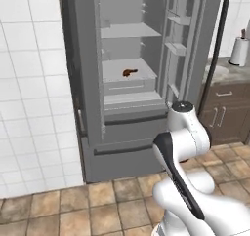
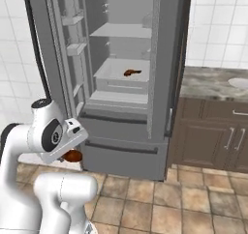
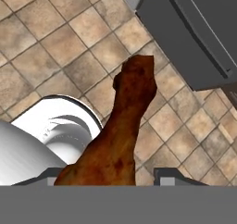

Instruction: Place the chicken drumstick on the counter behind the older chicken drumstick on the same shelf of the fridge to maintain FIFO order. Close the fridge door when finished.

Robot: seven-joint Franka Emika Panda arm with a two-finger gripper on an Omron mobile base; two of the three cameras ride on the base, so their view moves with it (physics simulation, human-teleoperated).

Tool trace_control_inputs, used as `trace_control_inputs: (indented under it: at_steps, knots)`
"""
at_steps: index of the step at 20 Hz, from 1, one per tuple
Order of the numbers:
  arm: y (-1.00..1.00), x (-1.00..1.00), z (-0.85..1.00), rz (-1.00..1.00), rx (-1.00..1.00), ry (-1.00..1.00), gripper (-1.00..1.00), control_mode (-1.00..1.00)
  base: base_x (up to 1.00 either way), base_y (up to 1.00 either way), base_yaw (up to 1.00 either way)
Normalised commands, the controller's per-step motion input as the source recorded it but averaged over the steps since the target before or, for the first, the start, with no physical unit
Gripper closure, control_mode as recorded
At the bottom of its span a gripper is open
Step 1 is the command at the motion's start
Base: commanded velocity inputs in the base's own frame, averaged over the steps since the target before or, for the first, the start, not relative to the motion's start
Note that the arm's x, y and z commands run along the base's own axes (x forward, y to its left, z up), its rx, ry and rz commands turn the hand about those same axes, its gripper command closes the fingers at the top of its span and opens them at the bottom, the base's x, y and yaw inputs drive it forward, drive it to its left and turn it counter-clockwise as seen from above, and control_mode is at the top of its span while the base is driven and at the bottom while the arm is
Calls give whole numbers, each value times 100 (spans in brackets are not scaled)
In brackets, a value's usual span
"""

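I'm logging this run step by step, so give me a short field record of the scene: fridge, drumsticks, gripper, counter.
fridge: doors open, drawers below shut
shelf: holds the older chicken drumstick, lying near the middle
gripper: shut on the new chicken drumstick, held low over the tiled floor in front of the fridge
counter: to the right of the fridge
task: drumstick not yet on the shelf
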Motion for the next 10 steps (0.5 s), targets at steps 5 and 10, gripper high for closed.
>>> trace_control_inputs:
  at_steps: [5,10]
  knots:
    - [0,0,0,0,0,0,100,100,60,-14,-4]
    - [0,0,0,0,0,0,100,100,81,-22,-6]
